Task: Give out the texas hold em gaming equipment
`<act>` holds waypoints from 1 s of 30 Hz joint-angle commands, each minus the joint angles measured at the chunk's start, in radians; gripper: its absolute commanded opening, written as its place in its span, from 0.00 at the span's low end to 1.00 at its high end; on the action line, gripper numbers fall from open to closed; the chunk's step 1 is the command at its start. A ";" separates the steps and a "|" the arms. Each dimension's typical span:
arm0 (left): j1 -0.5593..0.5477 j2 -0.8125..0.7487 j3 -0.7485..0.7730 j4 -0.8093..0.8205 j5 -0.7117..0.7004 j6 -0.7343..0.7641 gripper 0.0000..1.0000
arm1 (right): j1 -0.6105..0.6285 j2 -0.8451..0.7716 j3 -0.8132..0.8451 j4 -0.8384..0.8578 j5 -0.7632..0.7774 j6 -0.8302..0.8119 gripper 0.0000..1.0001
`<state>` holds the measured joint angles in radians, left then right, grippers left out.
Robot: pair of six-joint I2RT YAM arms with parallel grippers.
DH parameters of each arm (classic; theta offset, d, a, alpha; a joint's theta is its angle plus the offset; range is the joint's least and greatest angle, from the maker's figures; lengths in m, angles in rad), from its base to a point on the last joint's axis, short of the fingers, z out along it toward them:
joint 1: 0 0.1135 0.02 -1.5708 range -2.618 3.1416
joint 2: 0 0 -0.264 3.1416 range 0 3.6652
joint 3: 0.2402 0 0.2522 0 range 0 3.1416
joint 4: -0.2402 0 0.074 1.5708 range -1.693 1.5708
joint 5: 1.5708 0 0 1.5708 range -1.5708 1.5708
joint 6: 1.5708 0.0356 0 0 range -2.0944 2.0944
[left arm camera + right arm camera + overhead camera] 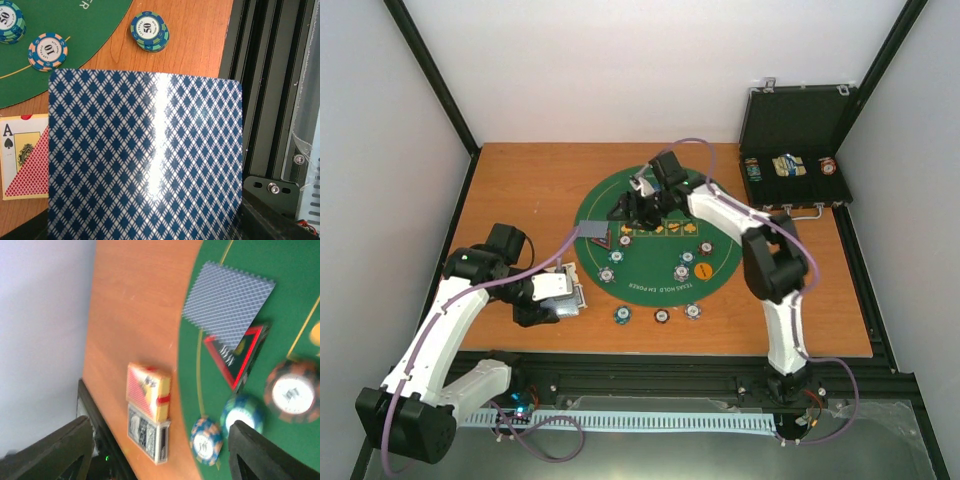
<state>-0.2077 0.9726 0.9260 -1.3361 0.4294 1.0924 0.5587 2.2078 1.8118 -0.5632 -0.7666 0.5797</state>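
My left gripper (558,296) is at the mat's left edge, shut on blue-backed playing cards (145,155); the top card's back fills the left wrist view and hides the fingers. One card (592,232) lies face down on the green mat (650,290), overlapping the black-and-red triangle marker (604,243); both show in the right wrist view as card (227,300) and marker (237,357). My right gripper (630,210) hovers open and empty over the mat's far left. Striped chips (681,271) lie around the mat, and an orange disc (702,272) lies at its right.
A red card box (148,390) and a grey one (145,432) lie side by side on the wood left of the mat. Chips (150,31) sit near the table's front edge. The open black case (795,150) stands at the back right. Black rails (260,100) border the table.
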 commanded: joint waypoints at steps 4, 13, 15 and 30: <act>0.001 0.011 0.035 0.011 0.024 -0.025 0.20 | 0.108 -0.422 -0.528 0.414 -0.041 0.176 0.84; 0.000 0.046 0.077 0.002 0.052 -0.048 0.20 | 0.274 -0.649 -0.861 0.742 -0.037 0.388 0.85; 0.000 0.047 0.086 -0.004 0.058 -0.051 0.20 | 0.301 -0.656 -0.883 0.785 -0.037 0.411 0.85; 0.001 0.046 0.110 -0.020 0.065 -0.055 0.20 | 0.408 -0.562 -0.825 0.917 -0.047 0.475 0.82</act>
<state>-0.2077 1.0237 0.9909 -1.3365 0.4606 1.0466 0.9451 1.6146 0.9478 0.2939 -0.8082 1.0355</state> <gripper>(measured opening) 0.639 0.824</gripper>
